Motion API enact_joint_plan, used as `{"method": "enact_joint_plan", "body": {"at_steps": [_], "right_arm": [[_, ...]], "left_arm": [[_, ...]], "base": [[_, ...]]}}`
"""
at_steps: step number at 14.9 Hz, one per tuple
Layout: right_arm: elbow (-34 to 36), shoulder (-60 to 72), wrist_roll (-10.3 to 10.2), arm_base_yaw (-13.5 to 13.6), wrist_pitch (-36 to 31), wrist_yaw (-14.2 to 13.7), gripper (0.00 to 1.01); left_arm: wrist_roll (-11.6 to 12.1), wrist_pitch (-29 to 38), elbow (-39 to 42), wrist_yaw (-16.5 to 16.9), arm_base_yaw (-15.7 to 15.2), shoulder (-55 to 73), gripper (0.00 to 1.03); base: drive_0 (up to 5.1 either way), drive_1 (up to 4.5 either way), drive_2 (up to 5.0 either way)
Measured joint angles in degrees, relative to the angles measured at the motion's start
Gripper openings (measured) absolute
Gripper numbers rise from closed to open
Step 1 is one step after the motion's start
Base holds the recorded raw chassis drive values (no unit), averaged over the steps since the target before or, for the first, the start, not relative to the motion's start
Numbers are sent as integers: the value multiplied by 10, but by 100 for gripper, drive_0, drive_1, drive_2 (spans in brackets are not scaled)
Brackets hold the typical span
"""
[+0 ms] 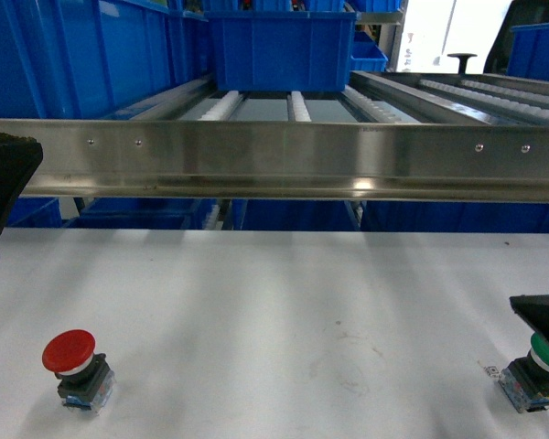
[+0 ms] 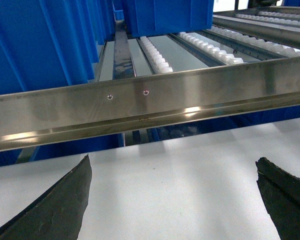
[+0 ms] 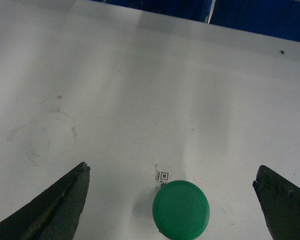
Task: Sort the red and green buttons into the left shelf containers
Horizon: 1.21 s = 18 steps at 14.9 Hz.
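Note:
The red button [image 1: 70, 353] stands upright on the white table [image 1: 274, 311] at the front left, nothing near it. At the front right the green button [image 1: 543, 358] stands upright, and my right gripper [image 1: 542, 316] hovers just above it. In the right wrist view the green cap [image 3: 181, 209] lies between the wide-apart fingers of that open gripper [image 3: 172, 167], untouched. My left gripper [image 2: 173, 160] is open over bare table, and only a dark part of it shows at the left edge [image 1: 4, 183] of the head view. Large blue containers [image 1: 82, 55] fill the left shelf.
A steel rail [image 1: 274, 160] fronts a roller shelf across the table's far edge. One blue tub [image 1: 281, 50] sits on the rollers at centre. More blue bins [image 1: 137, 215] sit under the shelf. A small QR label [image 3: 163, 175] lies beside the green button.

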<state>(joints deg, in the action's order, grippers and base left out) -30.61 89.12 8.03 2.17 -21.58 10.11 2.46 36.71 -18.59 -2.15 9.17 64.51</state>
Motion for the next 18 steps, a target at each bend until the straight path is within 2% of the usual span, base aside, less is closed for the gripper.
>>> {"method": "enact_joint_plan", "body": {"at_steps": [2, 5, 12, 18], "right_arm": [[-16, 24, 2, 0, 12, 7, 98], [-43, 87, 9, -19, 19, 14, 98], [-43, 139, 21, -21, 0, 17, 98], [-15, 177, 35, -22, -35, 14, 98]], "left_arm": [[0, 0, 0, 0, 0, 0, 98], [2, 0, 0, 0, 0, 0, 98], [5, 0, 0, 0, 0, 0, 98], [6, 0, 0, 0, 0, 0, 98]], "base": [[0, 0, 0], [0, 0, 0], [0, 0, 0], [0, 0, 0]]}}
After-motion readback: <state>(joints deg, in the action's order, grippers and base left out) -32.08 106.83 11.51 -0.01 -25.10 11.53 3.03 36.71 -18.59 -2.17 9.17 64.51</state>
